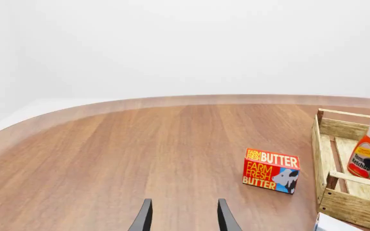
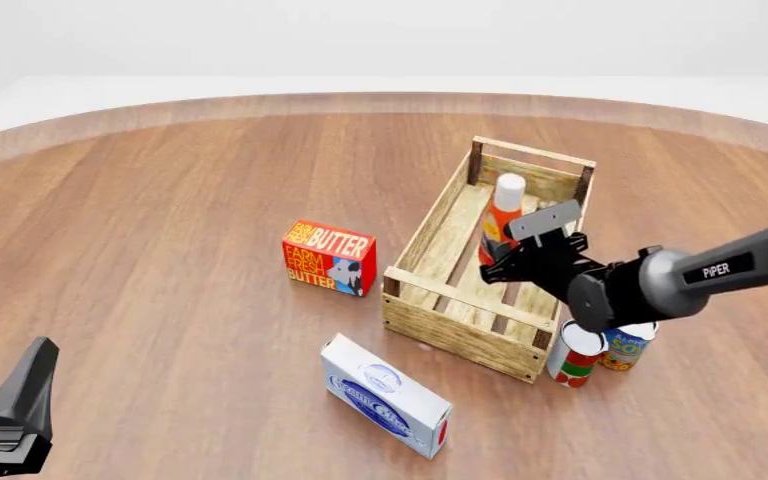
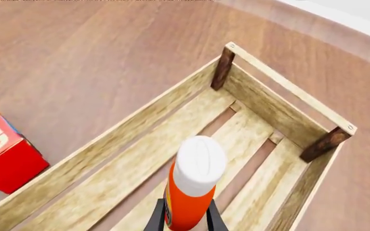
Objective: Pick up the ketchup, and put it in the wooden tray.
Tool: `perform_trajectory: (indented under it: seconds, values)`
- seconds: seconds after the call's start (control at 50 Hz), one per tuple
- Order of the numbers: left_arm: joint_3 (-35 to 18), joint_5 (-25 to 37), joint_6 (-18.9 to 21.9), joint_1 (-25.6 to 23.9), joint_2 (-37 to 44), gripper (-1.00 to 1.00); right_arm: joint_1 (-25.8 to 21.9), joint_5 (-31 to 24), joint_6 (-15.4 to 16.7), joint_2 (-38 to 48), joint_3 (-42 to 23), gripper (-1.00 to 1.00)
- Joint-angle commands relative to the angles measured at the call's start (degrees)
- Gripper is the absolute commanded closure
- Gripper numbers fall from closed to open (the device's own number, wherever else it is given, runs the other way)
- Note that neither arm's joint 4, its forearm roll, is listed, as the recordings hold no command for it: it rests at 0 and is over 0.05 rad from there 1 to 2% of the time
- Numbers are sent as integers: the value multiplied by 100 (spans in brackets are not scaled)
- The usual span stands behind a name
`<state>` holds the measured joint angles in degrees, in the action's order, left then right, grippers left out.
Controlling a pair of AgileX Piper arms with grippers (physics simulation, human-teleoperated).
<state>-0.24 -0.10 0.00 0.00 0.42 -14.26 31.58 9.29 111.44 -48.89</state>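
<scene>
Orange-red plastic with a white cap: the ketchup (image 2: pixel 502 220) stands upright inside the wooden tray (image 2: pixel 427 292), in its far half, gripped low on the body by the closed jaws of the right gripper (image 2: pixel 515 258). In the right wrist view the 2 dark fingers (image 3: pixel 156 220) press the ketchup's (image 3: pixel 191 190) sides above the tray's slatted floor (image 3: pixel 114 187); whether the bottle's base touches the slats cannot be told. The tray holds nothing else. Its long axis runs away from the arms, with dark posts at the corners.

Just beside the tray's near right corner stand 2 cans (image 2: pixel 600 350), partly hidden under the right arm, which bears the word "PIPER". A butter box (image 2: pixel 329 258) stands left of the tray, apart from it, reading "FARM FRESH BUTTER" with a cow picture. A white and blue carton (image 2: pixel 384 395) lies flat near the tray's near left corner; its print is too small to read.

The left gripper (image 1: pixel 183 216) hovers at the near left of the tabletop (image 2: pixel 157 230), jaws parted and holding nothing. Wide bare wood extends left and beyond to the tabletop's curved far edge.
</scene>
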Motion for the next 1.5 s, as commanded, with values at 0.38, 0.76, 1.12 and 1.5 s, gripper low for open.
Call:
perform_trajectory:
  seconds: [0.38,0.76,1.12,1.5]
  values:
    - [0,0,0,0,0,-100,5,111,-144,387,-199,100]
    - [0,0,0,0,0,-100,15,88,-173,391,-217,-100]
    - [0,0,0,0,0,-100,33,131,-66,-197,112,-100]
    - [0,0,0,0,0,-100,-43,89,51,-1167,581,-100]
